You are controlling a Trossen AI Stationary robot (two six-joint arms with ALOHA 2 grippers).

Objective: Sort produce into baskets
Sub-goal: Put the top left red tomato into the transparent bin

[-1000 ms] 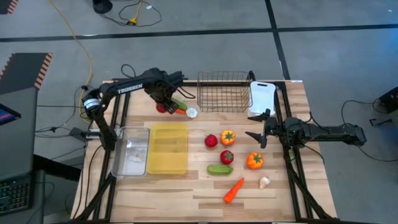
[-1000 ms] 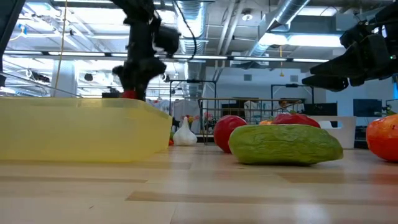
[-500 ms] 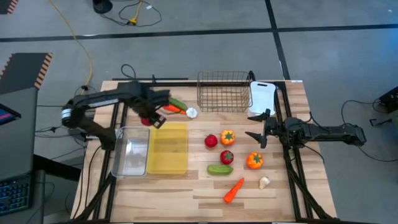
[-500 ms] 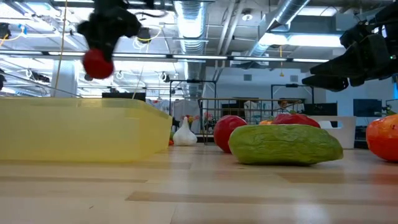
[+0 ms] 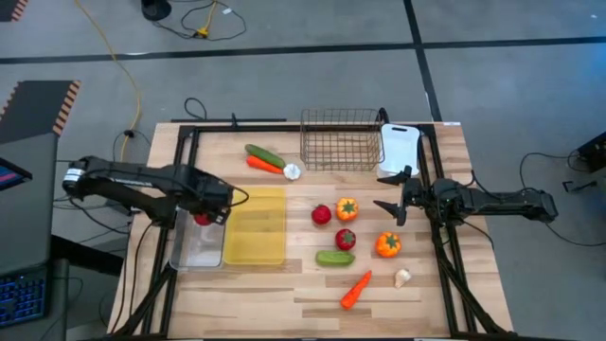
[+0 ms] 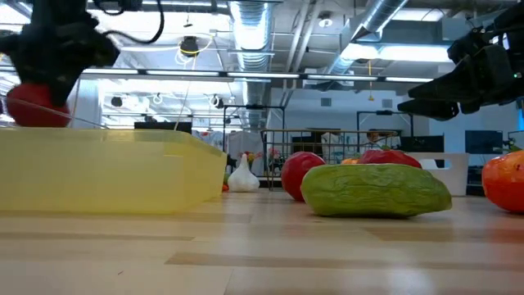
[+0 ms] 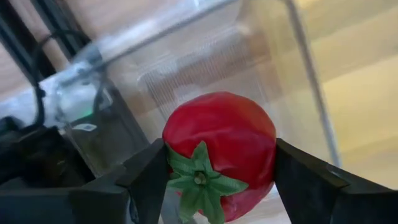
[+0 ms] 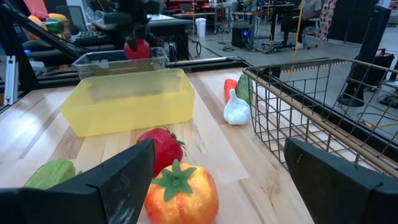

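My left gripper (image 5: 202, 210) is shut on a red tomato (image 7: 217, 152) and holds it over the clear plastic bin (image 5: 194, 248) at the table's left. The tomato also shows in the low view (image 6: 37, 105), above the yellow tray (image 5: 256, 227). My right gripper (image 5: 391, 192) is open and empty at the right, beside the white tray (image 5: 399, 144). The wire basket (image 5: 341, 140) stands at the far edge. A cucumber (image 5: 265, 155), a carrot (image 5: 263, 166) and a garlic piece (image 5: 292, 171) lie left of it. My left gripper pinches the tomato's two opposite sides (image 7: 267, 155) between its two fingers (image 7: 149, 177). The green leafy top (image 7: 198, 177) faces the wrist. The fingers point down from above. The tomato is lifted clear, above the clear bin's inside.
In the middle lie two tomatoes (image 5: 322, 214) (image 5: 346, 239), two orange peppers (image 5: 347, 208) (image 5: 388, 244), a cucumber (image 5: 335, 257), a carrot (image 5: 356, 289) and a garlic piece (image 5: 402, 278). Dark frame rails (image 5: 180, 161) run along the table's sides.
My left gripper, shut on the red tomato, has lifted it off the table beside the far cucumber and carrot. It has carried it toward the table's left and near edges, over the yellow tray's corner, to above the clear bin.
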